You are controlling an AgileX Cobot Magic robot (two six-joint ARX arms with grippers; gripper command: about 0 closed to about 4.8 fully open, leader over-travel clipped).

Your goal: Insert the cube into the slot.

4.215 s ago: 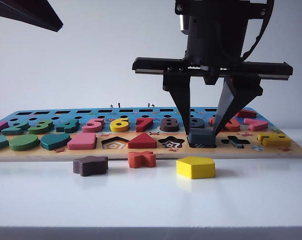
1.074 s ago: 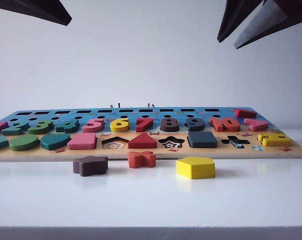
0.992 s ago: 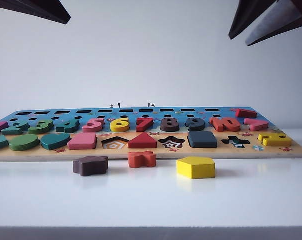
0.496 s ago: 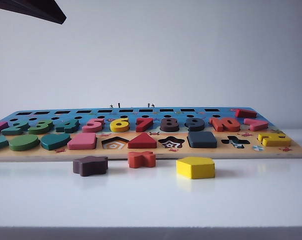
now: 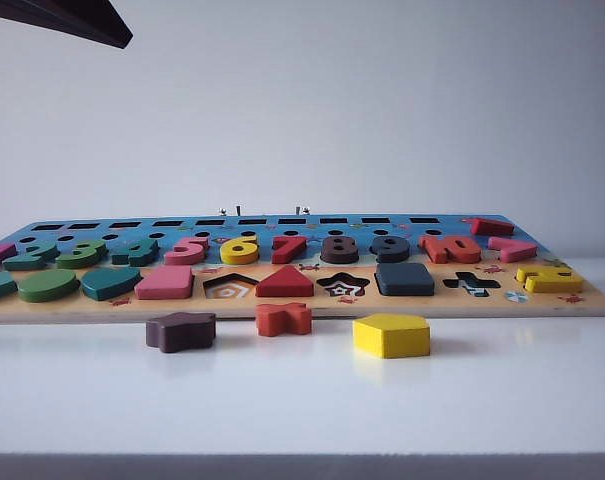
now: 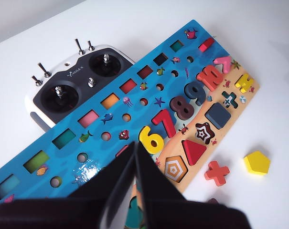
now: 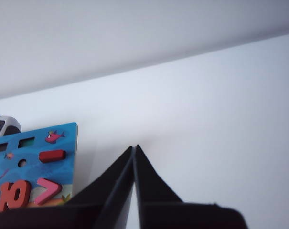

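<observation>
The dark navy cube [image 5: 405,279] lies flat in the puzzle board [image 5: 282,308], between the star cut-out and the cross cut-out. It fills the slot, so the slot's pattern is hidden. The left wrist view shows the same cube [image 6: 218,116] seated in the board [image 6: 68,157]. My left gripper [image 6: 135,144] hangs shut and empty high above the board's number row; only a dark edge of it [image 5: 62,18] shows at the exterior view's top left. My right gripper [image 7: 134,148] is shut and empty over bare table beside the board's end [image 7: 39,169], and is out of the exterior view.
Three loose blocks lie in front of the board: a brown star-like block [image 5: 181,330], an orange cross [image 5: 284,318] and a yellow pentagon [image 5: 391,335]. A remote controller [image 6: 72,86] sits behind the board. White table stretches to the board's right.
The right gripper, which stood around the cube at the slot, has risen out of the exterior view to the upper right. The cube stays in the board. The left gripper has moved a little.
</observation>
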